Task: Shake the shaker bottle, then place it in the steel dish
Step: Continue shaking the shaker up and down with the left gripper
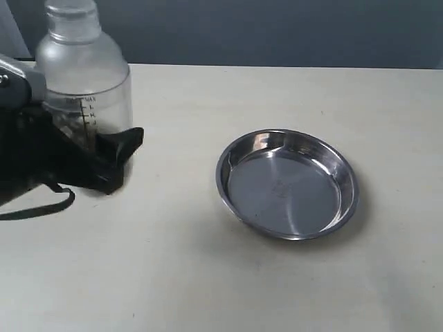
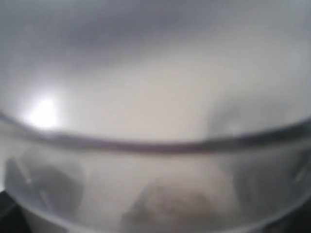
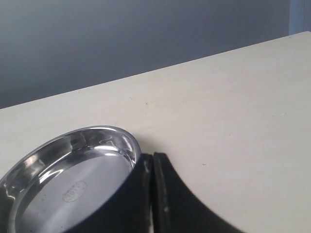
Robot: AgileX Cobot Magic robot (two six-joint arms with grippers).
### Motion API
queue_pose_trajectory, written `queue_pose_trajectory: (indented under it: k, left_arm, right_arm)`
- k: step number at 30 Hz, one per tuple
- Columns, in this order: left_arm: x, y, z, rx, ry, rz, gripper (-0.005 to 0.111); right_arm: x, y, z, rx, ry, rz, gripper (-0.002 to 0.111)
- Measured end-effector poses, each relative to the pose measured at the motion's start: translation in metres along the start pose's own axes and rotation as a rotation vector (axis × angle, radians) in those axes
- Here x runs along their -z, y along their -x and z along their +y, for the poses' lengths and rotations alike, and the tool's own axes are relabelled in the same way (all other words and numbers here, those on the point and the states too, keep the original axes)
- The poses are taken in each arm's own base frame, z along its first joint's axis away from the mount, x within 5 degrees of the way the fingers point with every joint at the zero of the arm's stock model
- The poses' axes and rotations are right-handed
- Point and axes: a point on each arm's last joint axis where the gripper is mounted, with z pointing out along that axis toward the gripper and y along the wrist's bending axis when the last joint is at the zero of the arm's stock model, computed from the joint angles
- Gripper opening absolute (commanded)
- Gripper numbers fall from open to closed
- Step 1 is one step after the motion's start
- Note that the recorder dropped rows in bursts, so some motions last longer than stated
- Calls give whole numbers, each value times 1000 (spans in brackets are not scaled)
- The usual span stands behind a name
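Observation:
The shaker bottle stands upright at the far left of the exterior view, frosted, with black marks on its side. My left gripper is shut on its lower body; one black finger shows in front. In the left wrist view the bottle wall fills the picture, with brown pellets blurred inside. The steel dish lies empty right of centre, well apart from the bottle. My right gripper is shut on nothing, its fingertips well away from the dish.
The pale table runs to a far edge against a dark grey wall. A black cable loop hangs below the left arm. The right arm does not show in the exterior view.

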Motion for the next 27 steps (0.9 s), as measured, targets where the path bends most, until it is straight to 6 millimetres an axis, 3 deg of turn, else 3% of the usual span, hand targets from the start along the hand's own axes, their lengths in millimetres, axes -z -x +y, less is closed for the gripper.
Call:
queue_pose_trajectory:
  k: [2, 6, 9, 13, 16, 17, 20, 23, 24, 27]
  left_arm:
    - [-2, -4, 11, 182, 86, 4, 0]
    - [-3, -2, 6, -33, 22, -20, 0]
    - [-3, -2, 19, 197, 134, -41, 0]
    - [-4, 1, 0, -100, -36, -44, 0]
    - [-5, 1, 12, 144, 61, -51, 0]
    - [-5, 1, 14, 155, 72, -54, 0]
    - [-6, 2, 4, -27, -19, -51, 0]
    - [-10, -1, 16, 145, 68, -29, 0]
    - [-11, -2, 14, 118, 48, -15, 0]
    - [-10, -4, -11, -79, -142, -13, 0]
  right_arm:
    - [0, 0, 0, -2, 1, 0, -1]
    - [0, 0, 0, -2, 1, 0, -1]
    - [0, 0, 0, -2, 1, 0, -1]
    - [0, 0, 0, -2, 1, 0, -1]
    - [0, 0, 0, -2, 1, 0, -1]
    - [0, 0, 0, -2, 1, 0, -1]
    - [0, 0, 0, -2, 1, 0, -1]
    - [0, 0, 0, -2, 1, 0, -1]
    - [0, 0, 0, -2, 1, 0, -1]
    - [0, 0, 0, -2, 1, 0, -1]
